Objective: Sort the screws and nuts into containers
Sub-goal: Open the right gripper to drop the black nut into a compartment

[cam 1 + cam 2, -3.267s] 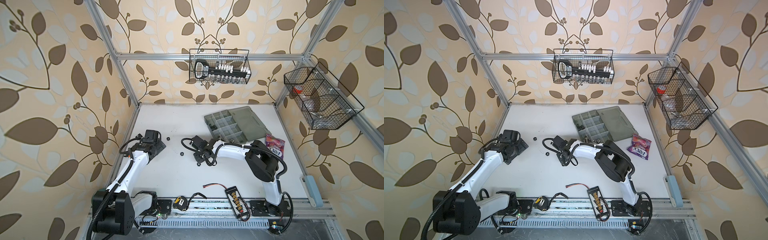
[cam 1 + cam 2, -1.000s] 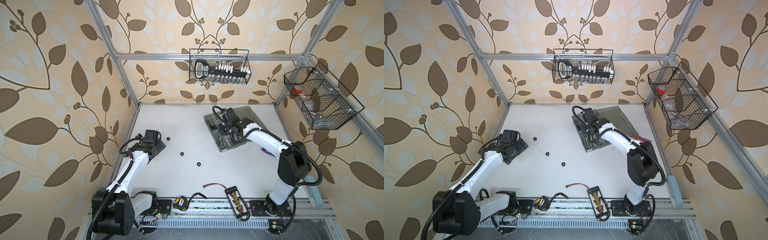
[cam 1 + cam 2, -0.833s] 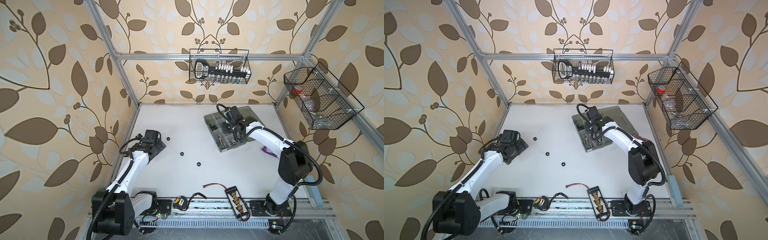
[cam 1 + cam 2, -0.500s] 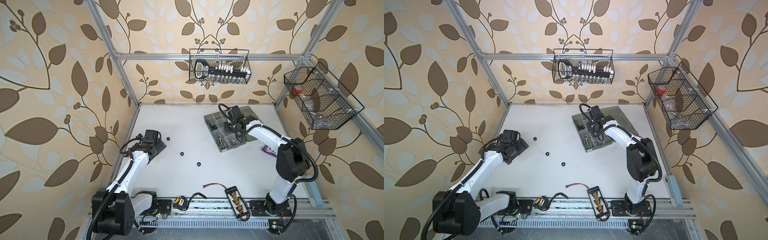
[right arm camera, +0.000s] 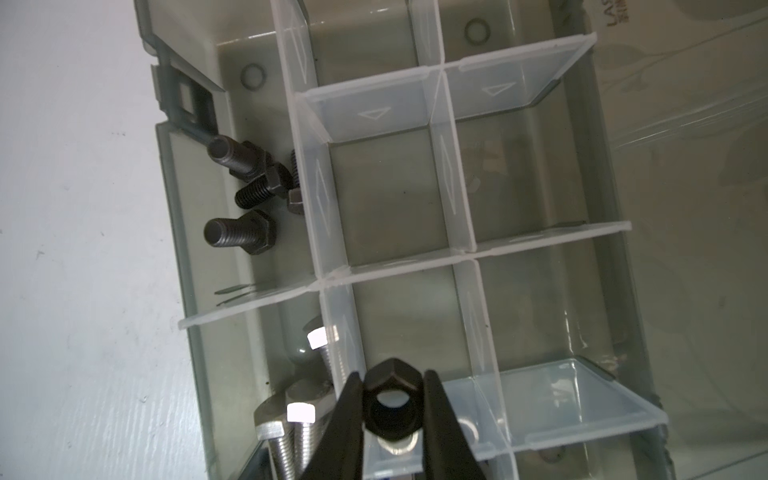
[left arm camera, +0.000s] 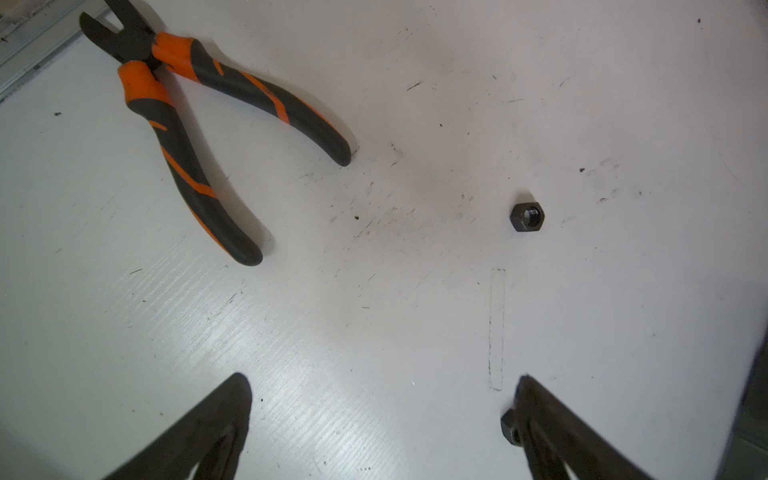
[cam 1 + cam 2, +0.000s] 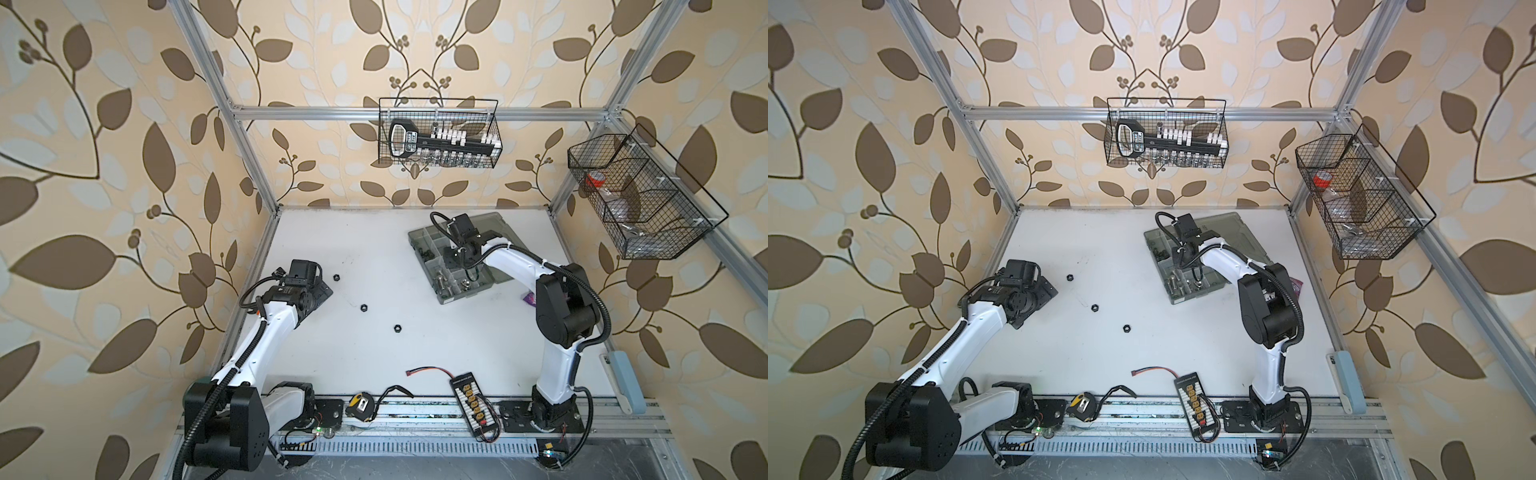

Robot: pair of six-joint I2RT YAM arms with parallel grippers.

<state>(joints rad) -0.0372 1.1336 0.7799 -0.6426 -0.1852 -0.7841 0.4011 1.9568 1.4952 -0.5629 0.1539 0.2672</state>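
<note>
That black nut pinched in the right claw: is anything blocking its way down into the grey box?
Nothing visible blocks it. The right gripper holds the black nut above an open compartment of the organizer case. A thin divider stands close beside it, which it might clip.

We see a robotics lab test cell: a silver aluminium-profile frame (image 7: pixel 311 111) carries beige panels printed with brown leaves (image 7: pixel 104 124). White-and-black robot arms (image 7: pixel 266 332) are mounted on a metal rail (image 7: pixel 415 419) at a white tabletop (image 7: pixel 374 365). Around them are black wire mesh baskets (image 7: pixel 436 133), orange-and-black pliers (image 6: pixel 183 174), a yellow tape measure (image 7: pixel 360 402) and a translucent grey plastic organizer case (image 7: pixel 417 244).
</note>
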